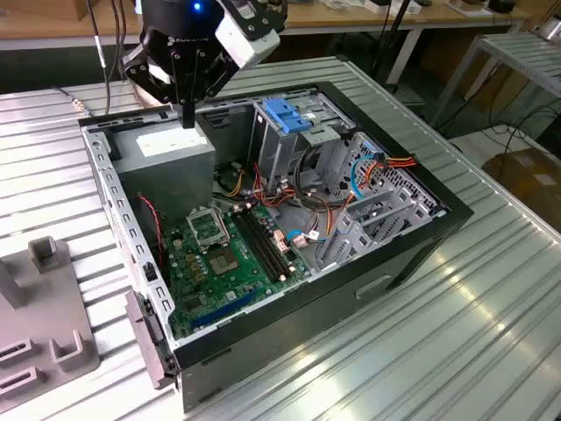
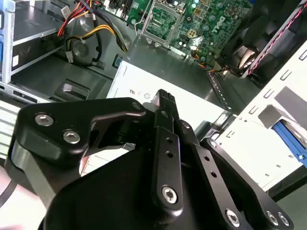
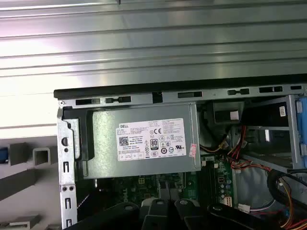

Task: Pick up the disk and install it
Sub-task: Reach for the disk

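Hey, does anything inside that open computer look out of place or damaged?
Nothing looks damaged or spilled. The only untidy spot: loose cables draped between the green board and the drive cage, a few plugs seemingly unconnected.

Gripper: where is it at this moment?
In the exterior view, the gripper hangs over the power supply, to the exterior view's left of the blue latch.

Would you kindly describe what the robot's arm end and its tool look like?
The matte black, jointed tool tapers from angular linkage bars to slim fingers. In the second wrist view, silver screw heads pin the bars, and one bar carries small round holes. Above it in the exterior view sit a glowing blue light and a white boxy housing.
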